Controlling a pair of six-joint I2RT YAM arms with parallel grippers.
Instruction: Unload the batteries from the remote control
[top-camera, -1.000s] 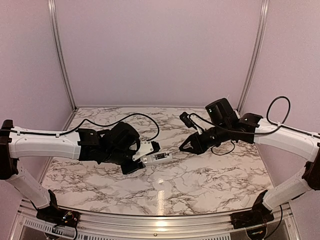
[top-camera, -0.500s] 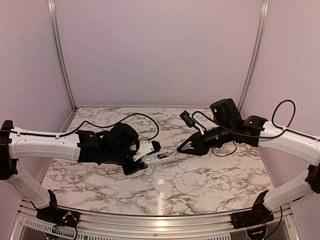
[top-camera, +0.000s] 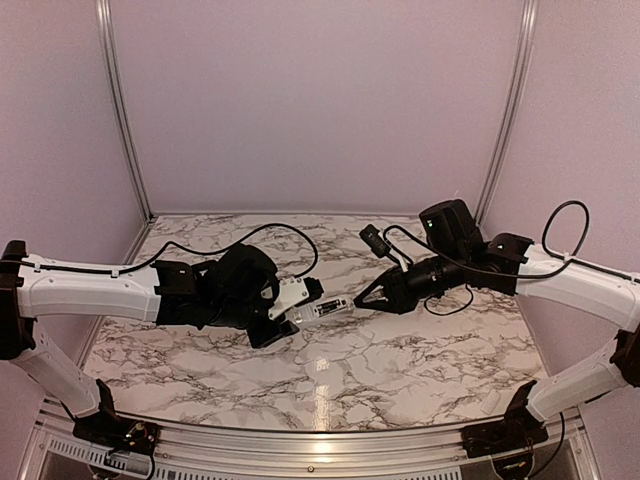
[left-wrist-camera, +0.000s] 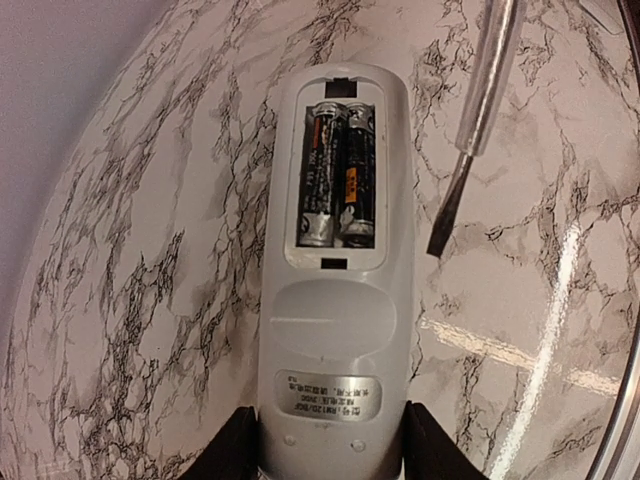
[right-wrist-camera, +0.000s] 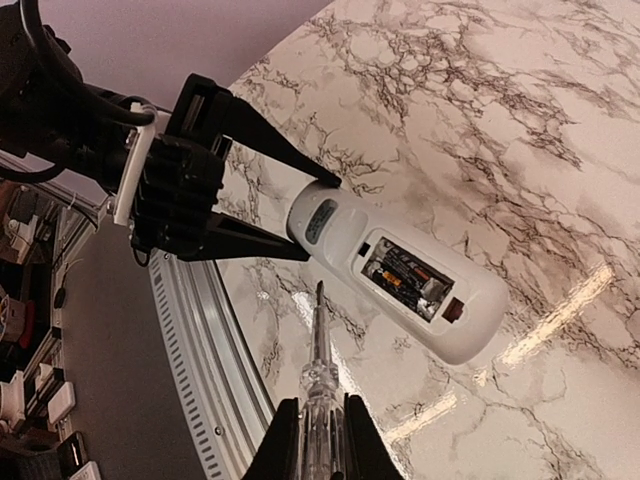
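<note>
Left end effector (left-wrist-camera: 333, 455) clamps the remote control (left-wrist-camera: 335, 330) by its label end, above the tabletop (top-camera: 400, 370). Both batteries (left-wrist-camera: 335, 175) sit in the open bay. Right end effector (right-wrist-camera: 318, 435), closed narrow on the screwdriver (right-wrist-camera: 318, 380), has drawn back a little since the earlier frame, and the blade tip is now just beside the bay at 3 o'clock. Prying is likely next.

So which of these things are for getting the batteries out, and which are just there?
For the job:
remote control, clamped in the left gripper
the two batteries in its open compartment
screwdriver, held by the right gripper, probably for prying them out

Just there:
marble table
black cable looping behind the left arm
metal frame posts
</note>
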